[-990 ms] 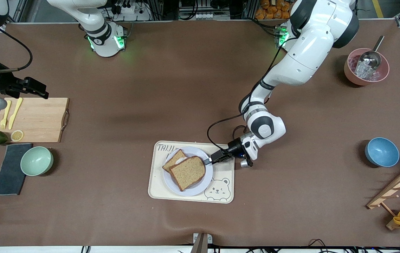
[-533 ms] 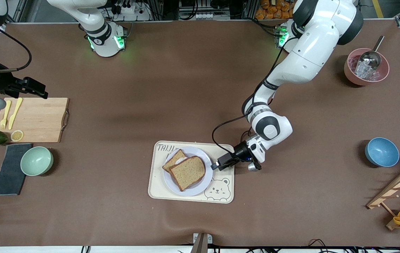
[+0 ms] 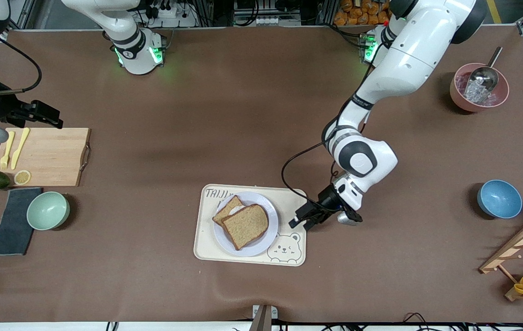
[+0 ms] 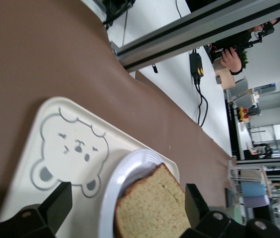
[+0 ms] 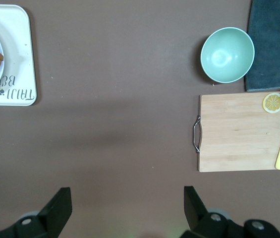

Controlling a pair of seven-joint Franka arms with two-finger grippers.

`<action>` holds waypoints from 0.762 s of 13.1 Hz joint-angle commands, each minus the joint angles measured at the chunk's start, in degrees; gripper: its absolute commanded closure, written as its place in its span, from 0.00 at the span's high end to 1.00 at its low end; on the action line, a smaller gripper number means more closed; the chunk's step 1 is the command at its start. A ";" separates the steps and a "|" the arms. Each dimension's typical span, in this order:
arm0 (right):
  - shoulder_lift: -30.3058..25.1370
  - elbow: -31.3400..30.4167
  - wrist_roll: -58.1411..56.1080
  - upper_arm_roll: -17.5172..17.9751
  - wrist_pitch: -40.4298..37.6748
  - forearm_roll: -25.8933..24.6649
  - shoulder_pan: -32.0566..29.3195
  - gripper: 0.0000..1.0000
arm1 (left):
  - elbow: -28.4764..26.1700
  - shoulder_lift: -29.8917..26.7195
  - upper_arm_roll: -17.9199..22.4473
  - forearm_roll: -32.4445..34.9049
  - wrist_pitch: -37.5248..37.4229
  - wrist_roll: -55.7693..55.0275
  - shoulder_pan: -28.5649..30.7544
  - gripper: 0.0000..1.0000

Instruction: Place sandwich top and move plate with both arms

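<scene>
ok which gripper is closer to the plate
Left. The left gripper hangs open over the tray's edge right beside the plate. The right gripper waits open at the right arm's end of the table, by the cutting board.

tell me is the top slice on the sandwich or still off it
On. The sandwich top lies flat over the lower slice on the plate, and the left gripper, open and empty, is off to the side.

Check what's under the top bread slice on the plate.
The top bread slice lies on a second slice whose corner sticks out, with a sliver of white between them. Both sit on the plate, on the bear tray. Most of the filling is covered.
</scene>
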 commanded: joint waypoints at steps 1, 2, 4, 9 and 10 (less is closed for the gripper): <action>-0.37 0.47 -0.51 0.31 -1.03 -0.45 -0.42 1.00 | -2.61 -2.34 -0.02 8.84 0.54 -1.74 2.73 1.00; -0.37 0.47 -0.51 0.40 -1.03 -0.45 -0.42 1.00 | -3.40 -2.69 0.07 13.14 0.54 -2.27 4.13 1.00; -0.37 0.47 -0.51 0.40 -1.21 -0.45 -0.42 1.00 | -5.50 -5.06 -0.28 22.28 -0.07 -2.36 8.95 1.00; -0.37 0.47 -0.51 0.40 -1.38 -0.45 -0.42 1.00 | -8.59 -8.75 0.07 47.57 -13.67 -5.42 20.90 1.00; -0.29 0.38 -0.51 0.40 -1.38 -0.45 -0.42 1.00 | -8.51 -9.54 0.07 54.34 -16.31 -8.75 22.76 1.00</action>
